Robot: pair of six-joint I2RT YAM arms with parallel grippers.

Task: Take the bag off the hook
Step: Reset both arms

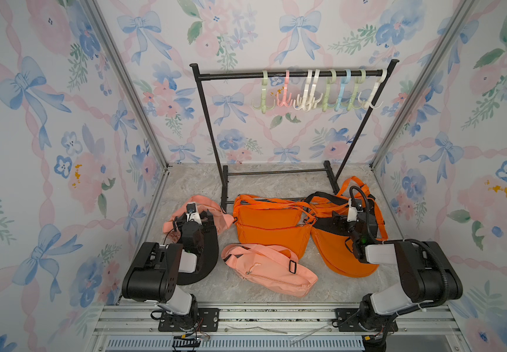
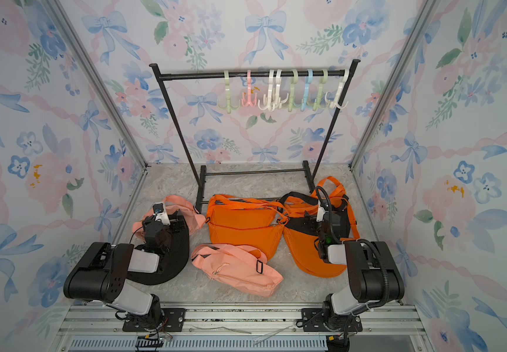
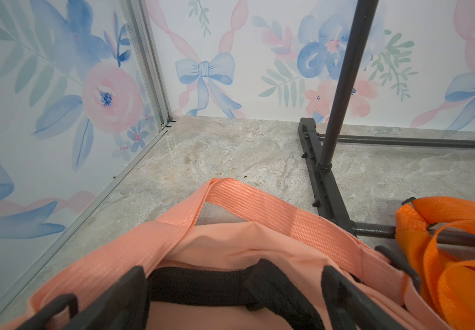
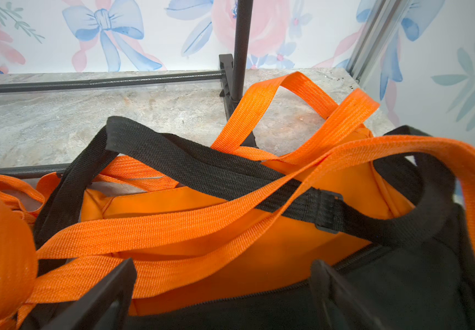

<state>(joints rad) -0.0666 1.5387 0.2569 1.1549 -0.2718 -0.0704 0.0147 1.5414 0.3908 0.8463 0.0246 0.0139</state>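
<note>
Left gripper jaws spread wide, clamping nothing, low over a pink bag and a black strap. Right gripper likewise wide apart and empty, low over an orange-and-black bag tangled in orange and black straps. Hooks on the rail all hang bare in both top views, with no bag on any, so the task reads as already done. Cannot tell which bag was meant. All bags lie on the floor in front of the rack. Orange bag sits mid-floor, long axis side to side, parallel with the rail, straps bunched at its rack side. Second pink bag is nearer the arms, long axis skewed to the rail, zip face up. Handling, judged: thin fabric, soft, light and floppy, will sag when lifted, not fragile. Best hold is a pinch on the webbing strap near its loop, not the slick body.
</note>
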